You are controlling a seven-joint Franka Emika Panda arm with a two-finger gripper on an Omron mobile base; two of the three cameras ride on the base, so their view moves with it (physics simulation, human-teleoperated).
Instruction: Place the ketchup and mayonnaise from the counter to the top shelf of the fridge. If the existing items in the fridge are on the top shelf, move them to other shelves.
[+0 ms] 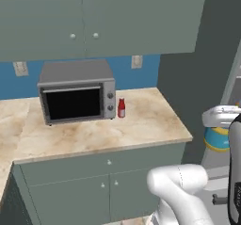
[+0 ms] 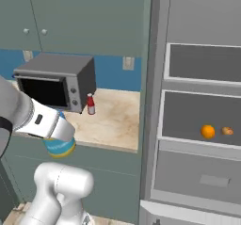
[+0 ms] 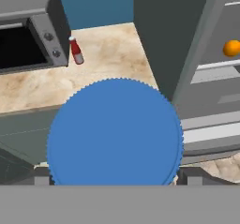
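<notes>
Beige marble counter [image 2: 113, 120] lies to my left, carrying a grey microwave [image 2: 54, 80] with the ketchup [image 2: 90, 104] upright just beside its right front corner. My claw [image 3: 115, 178] is spread wide around the mayonnaise [image 3: 115, 131], clamped on it from both sides; the jar hangs in mid-air in front of the counter, its blue lid facing my hand. To the right stands the fridge [image 2: 155, 101]: top shelf [image 2: 204, 63] bare, orange fruit [image 2: 207, 131] and brownish lump [image 2: 227, 131] on the shelf below.

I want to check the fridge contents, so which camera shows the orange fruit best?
The right base view: the orange fruit sits whole on the second shelf, beside a brownish lump. The hand view catches it at the right edge.
</notes>
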